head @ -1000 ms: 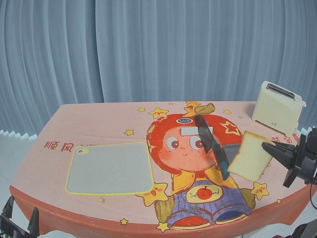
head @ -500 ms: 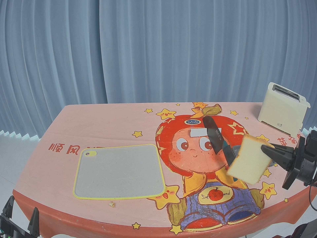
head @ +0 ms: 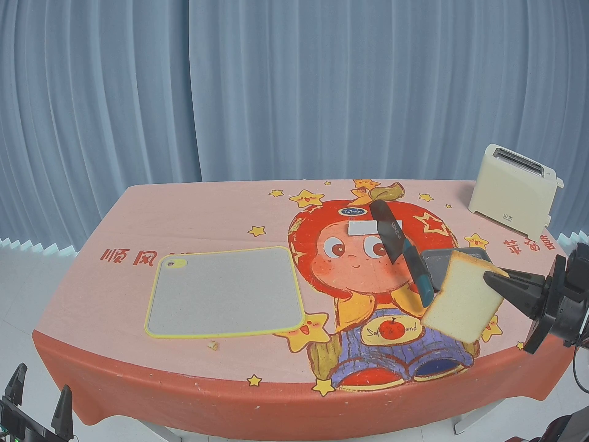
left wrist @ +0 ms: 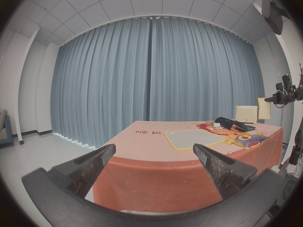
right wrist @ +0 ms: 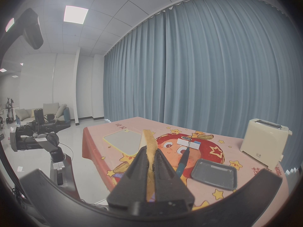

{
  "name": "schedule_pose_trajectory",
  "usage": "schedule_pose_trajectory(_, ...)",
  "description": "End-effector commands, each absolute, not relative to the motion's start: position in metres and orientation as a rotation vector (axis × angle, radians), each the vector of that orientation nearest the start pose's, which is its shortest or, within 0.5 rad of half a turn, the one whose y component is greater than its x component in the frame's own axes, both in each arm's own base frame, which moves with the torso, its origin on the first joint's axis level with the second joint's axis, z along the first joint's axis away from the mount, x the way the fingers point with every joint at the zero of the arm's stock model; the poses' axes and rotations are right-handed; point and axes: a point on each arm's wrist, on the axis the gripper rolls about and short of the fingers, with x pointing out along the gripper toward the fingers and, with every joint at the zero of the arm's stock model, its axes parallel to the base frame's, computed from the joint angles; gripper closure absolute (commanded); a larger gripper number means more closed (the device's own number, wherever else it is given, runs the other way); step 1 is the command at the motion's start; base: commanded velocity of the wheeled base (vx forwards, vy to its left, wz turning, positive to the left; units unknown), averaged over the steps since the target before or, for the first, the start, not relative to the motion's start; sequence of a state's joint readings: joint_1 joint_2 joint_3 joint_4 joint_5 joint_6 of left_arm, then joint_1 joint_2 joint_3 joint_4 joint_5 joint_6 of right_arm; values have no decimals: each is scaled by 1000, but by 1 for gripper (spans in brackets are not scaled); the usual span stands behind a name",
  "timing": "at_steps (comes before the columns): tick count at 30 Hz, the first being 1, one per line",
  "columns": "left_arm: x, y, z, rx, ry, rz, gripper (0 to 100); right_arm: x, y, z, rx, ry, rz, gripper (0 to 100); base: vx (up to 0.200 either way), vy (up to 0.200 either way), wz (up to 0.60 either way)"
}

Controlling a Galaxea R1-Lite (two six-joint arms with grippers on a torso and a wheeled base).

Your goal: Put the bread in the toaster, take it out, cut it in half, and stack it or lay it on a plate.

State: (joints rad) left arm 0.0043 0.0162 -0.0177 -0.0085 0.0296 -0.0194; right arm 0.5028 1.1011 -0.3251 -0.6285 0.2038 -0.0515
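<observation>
**Right claw held the bread above the table; left claw open and low**

The right gripper (head: 491, 277) was clamped on one edge of the bread (head: 463, 305), its two fingers pressed flat against either face of the slice; the right wrist view showed the same grip (right wrist: 151, 151), with the slice (right wrist: 148, 139) standing edge-on between the fingers. The bread hung tilted and lifted off the table (head: 202, 216), over its near right part; from the head it overlapped the near corner of a grey tray (head: 437, 258). The toaster (head: 512, 191) stood at the far right corner, slot upward, well apart from the bread. A knife (head: 399, 244) lay just left of the tray, black blade toward the far side, blue handle toward the near side; a small white card (head: 361, 227) lay by the blade. A grey board (head: 226, 291) with a yellow rim lay flat on the left half of the table, well apart from the knife; a crumb (head: 213, 345) sat just off its near edge.

The left gripper (head: 41, 388) sat low, off the near left corner of the table; its own view (left wrist: 154, 148) showed the fingers spread wide with nothing between them, and the board (left wrist: 192, 138), knife (left wrist: 230, 123), toaster (left wrist: 246, 114) and raised bread (left wrist: 264, 108) far beyond.
</observation>
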Motion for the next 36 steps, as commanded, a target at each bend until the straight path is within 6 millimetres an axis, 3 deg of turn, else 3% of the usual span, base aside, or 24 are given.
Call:
schedule_pose_trajectory(1,-22,1,77,-20,3,34,0,125,74,182,-74,143,710,100,0,0,0)
schedule_pose_trajectory(6,-22,1,77,-20,3,34,0,127,75,182,-72,145,708,100,0,0,0)
schedule_pose_trajectory(36,-22,1,77,-20,3,34,0,137,80,178,-9,203,695,100,0,200,0)
